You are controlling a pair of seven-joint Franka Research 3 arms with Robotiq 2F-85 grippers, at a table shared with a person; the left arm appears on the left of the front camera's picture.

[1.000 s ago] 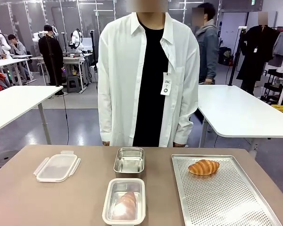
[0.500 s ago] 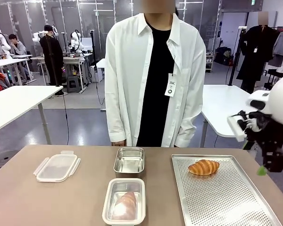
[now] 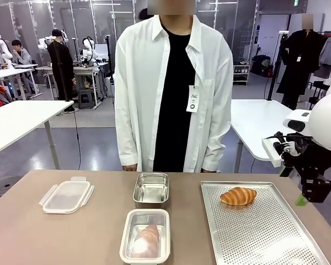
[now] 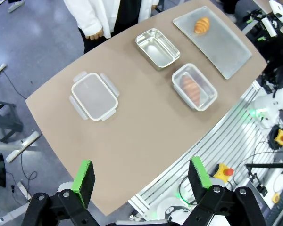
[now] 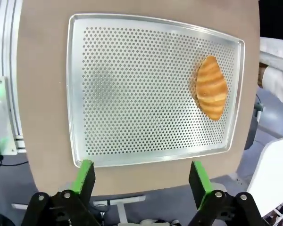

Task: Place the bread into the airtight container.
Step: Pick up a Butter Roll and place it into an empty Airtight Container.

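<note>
Brown surface (image 3: 49, 237), perforated tray (image 3: 265, 237) at 3 o'clock, bread (image 3: 238, 196) at its 11 o'clock, right hand (image 5: 142, 172) apart above, left hand (image 4: 141, 172) apart, empty

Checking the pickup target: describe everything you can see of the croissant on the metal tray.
The croissant is a single golden-brown pastry with darker ridged bands across a plump middle and tapered ends. Its crust looks baked and slightly glossy, and it appears whole. It lies flat on the perforated metal tray, close to the tray's far edge, with its long axis running along that edge. The rest of the tray around it is bare. Only the tray touches it.
</note>
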